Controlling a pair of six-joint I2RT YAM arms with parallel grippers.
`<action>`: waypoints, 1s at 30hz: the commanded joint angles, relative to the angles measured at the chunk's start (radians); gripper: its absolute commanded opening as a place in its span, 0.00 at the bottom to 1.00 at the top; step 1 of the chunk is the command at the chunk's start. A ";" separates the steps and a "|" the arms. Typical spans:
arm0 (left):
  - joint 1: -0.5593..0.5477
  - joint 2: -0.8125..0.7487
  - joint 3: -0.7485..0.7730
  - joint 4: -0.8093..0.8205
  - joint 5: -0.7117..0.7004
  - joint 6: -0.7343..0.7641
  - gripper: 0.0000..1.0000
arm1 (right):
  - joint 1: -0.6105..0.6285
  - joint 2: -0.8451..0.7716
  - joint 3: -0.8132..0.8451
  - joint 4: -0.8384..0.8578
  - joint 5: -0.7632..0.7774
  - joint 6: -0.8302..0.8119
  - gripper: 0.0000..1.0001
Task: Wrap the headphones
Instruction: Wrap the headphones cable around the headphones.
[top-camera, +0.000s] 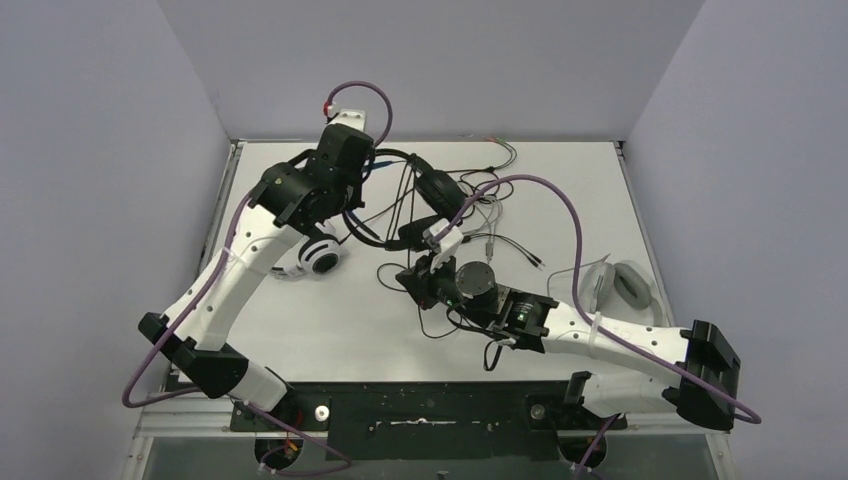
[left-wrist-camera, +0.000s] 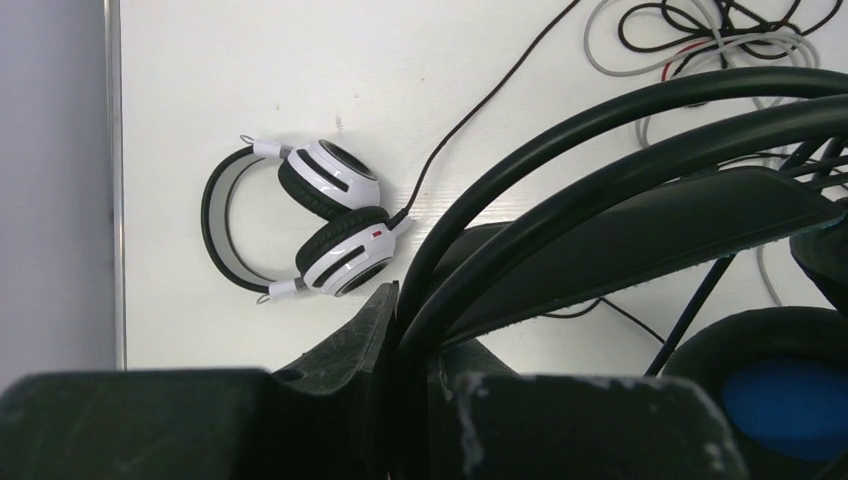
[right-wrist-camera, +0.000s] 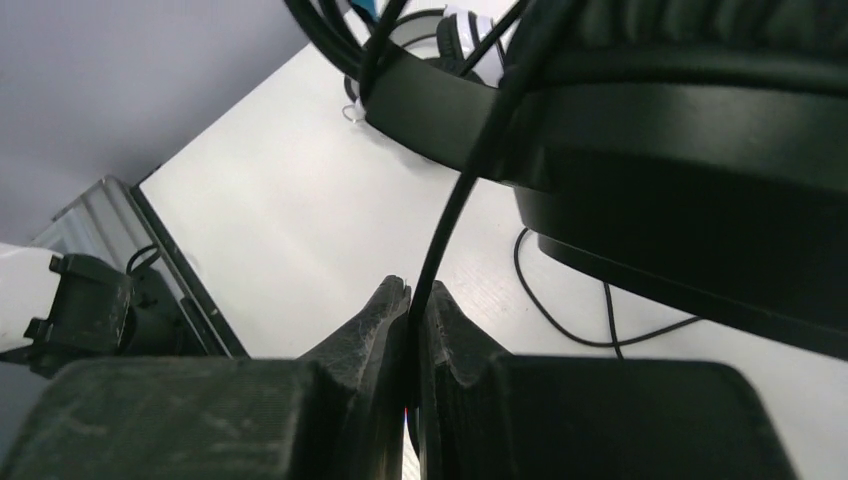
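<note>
Black headphones (top-camera: 436, 188) held above the table (top-camera: 330, 330), mid-rear. Left gripper (left-wrist-camera: 408, 325) clamped on headband (left-wrist-camera: 620, 125); right gripper (right-wrist-camera: 412, 300) pinching black cable (right-wrist-camera: 455, 220). White headset (left-wrist-camera: 320, 220) lies flat, left side. Grey headset (top-camera: 622, 285) at right edge, apparently flat.

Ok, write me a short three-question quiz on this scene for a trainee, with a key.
1. True or false: the left end effector is shut on the headband of the black headset.
2. The right end effector pinches: A the black cable; B a pale cable; C an ear cup.
3. Fill in: in the top view, the white headset with black ear-cup centres lies on the ___ side of the table.

Key: 1 true; 2 A; 3 left.
</note>
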 joint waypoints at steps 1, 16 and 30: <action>0.025 -0.119 0.032 0.158 0.041 -0.150 0.00 | 0.038 0.027 -0.053 0.207 0.102 -0.034 0.05; 0.140 -0.225 -0.059 0.283 0.356 -0.333 0.00 | 0.073 0.106 -0.136 0.419 0.113 0.001 0.25; 0.187 -0.302 -0.006 0.239 0.513 -0.346 0.00 | -0.062 0.180 -0.218 0.616 -0.080 -0.008 0.61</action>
